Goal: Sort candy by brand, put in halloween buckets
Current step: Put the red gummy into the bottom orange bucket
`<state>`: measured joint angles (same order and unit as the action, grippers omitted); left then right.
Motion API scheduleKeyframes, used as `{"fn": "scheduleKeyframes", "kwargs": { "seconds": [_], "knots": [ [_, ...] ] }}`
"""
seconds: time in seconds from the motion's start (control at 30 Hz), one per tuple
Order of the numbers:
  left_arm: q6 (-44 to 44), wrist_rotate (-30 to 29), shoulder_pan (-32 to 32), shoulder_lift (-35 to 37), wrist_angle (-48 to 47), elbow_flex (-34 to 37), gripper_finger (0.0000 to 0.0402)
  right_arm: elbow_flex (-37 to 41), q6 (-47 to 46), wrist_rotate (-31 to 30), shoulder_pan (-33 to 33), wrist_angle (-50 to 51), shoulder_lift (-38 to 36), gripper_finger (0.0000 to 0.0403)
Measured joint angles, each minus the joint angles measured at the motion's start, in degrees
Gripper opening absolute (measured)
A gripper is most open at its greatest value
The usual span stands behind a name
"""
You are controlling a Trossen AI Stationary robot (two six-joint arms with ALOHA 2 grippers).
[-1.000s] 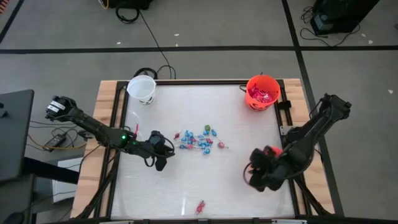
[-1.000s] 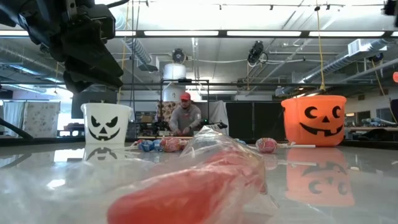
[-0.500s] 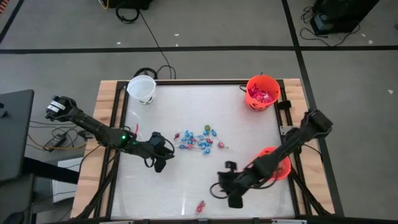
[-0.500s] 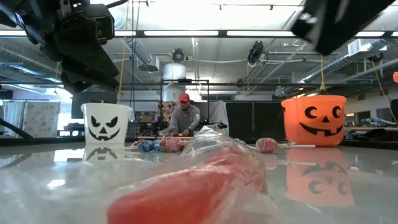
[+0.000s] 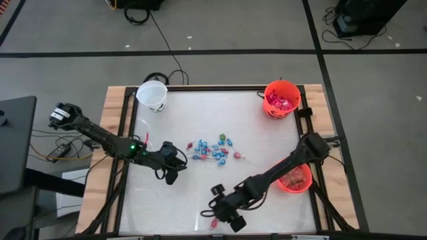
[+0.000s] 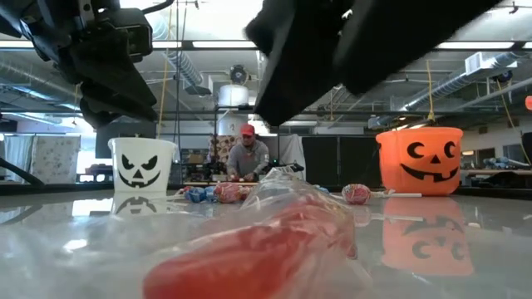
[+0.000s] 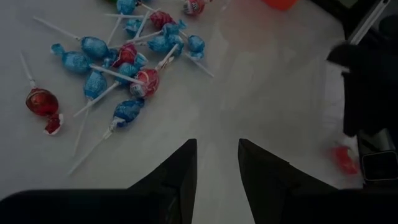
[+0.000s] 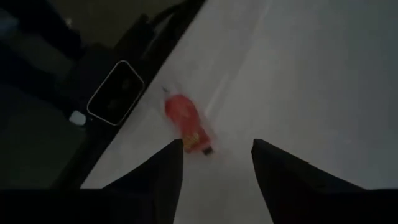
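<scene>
The right gripper (image 5: 219, 215), jaws apart, hovers at the table's six o'clock edge over a lone red wrapped candy (image 8: 186, 124). It should centre there, descend squarely, then pinch the wrapper's middle. The left gripper (image 7: 217, 163) waits partly open near nine o'clock.

A big industrial lab/workshop — exposed ceiling ducts (image 6: 191, 71), strip lights (image 6: 241, 44), floor cables (image 5: 163, 40) w/ taped lines.

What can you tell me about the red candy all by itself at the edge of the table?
The red candy is a small long piece in crinkly clear wrapper, lying flat on the white table near its front edge, apart from the lollipop pile. Nothing touches it. The right gripper hovers just above it, fingers open.
</scene>
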<state>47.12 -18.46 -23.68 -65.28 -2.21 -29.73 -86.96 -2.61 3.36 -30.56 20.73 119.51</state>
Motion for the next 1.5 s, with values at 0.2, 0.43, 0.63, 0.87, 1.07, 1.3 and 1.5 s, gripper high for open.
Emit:
{"fn": "scheduleKeyframes", "kwargs": {
  "seconds": [0.2,0.43,0.63,0.87,1.07,1.3,1.5],
  "knots": [
    [1.5,-0.1,0.0,0.0,0.1,0.0,0.0121,-3.9,4.4,4.2,0.2,-0.1,5.6,0.0213],
    [2.9,-0.3,0.0,0.0,0.1,0.0,0.0121,-5.0,1.0,7.4,1.5,-0.3,8.9,0.0149],
    [3.1,-0.3,0.0,0.0,0.2,0.0,0.0121,-4.9,-3.2,9.8,2.5,0.4,7.0,0.0017],
    [2.6,-1.4,0.0,0.0,-0.3,0.1,0.0121,-4.9,-13.5,2.7,3.6,8.5,-0.9,0.0006],
    [2.5,-4.2,0.0,0.0,-5.6,0.1,0.0121,-4.9,-21.3,-3.7,3.4,24.0,-10.6,0.0003],
    [1.2,-4.7,0.0,0.0,-6.1,0.1,0.0121,-4.9,-31.8,-9.9,1.3,40.6,-20.5,0.0002],
    [1.0,-5.0,0.0,0.0,-2.4,0.1,0.0121,-4.5,-41.2,-14.5,-1.2,57.0,-25.4,0.0002]
  ]
}}
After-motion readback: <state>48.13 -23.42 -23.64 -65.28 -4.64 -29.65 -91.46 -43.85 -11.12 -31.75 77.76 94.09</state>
